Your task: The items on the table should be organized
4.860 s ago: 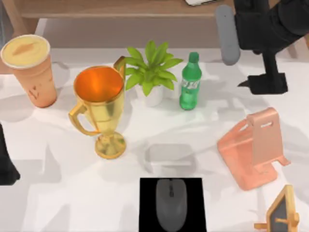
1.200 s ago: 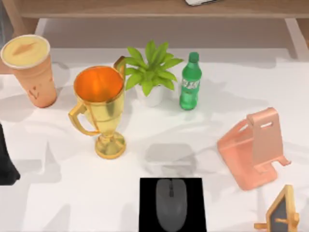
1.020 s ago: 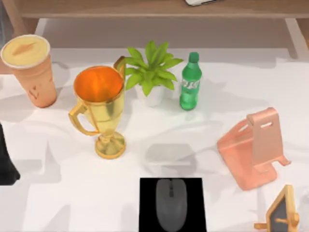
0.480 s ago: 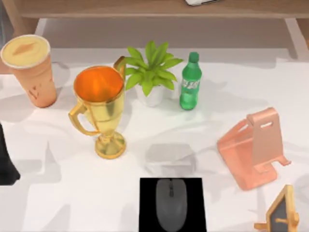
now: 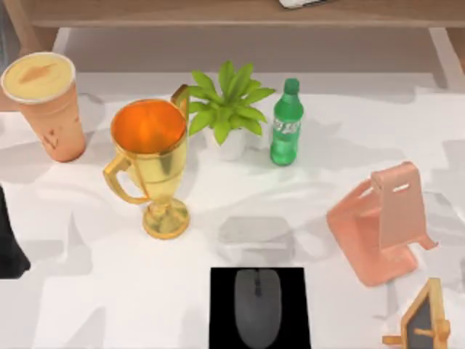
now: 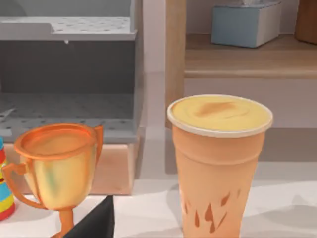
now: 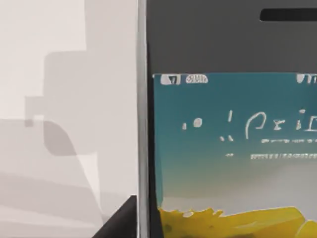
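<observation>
Right tool: finger state cannot tell, close over silver-edged smartphone with teal-yellow screen. Advice: centre across phone edges, then carry to peach phone stand at bench's 4 o'clock. Left tool parked at 9 o'clock.

I am seeing a glossy gold metal trophy, a matt dark grey plastic mouse, a smooth peach cup and a glossy-screened, silver-edged smartphone.

Even bright light; soft grey overlapping shadows cross the worktop. Gold trophy shows mild glare. Wrist views slightly soft.
</observation>
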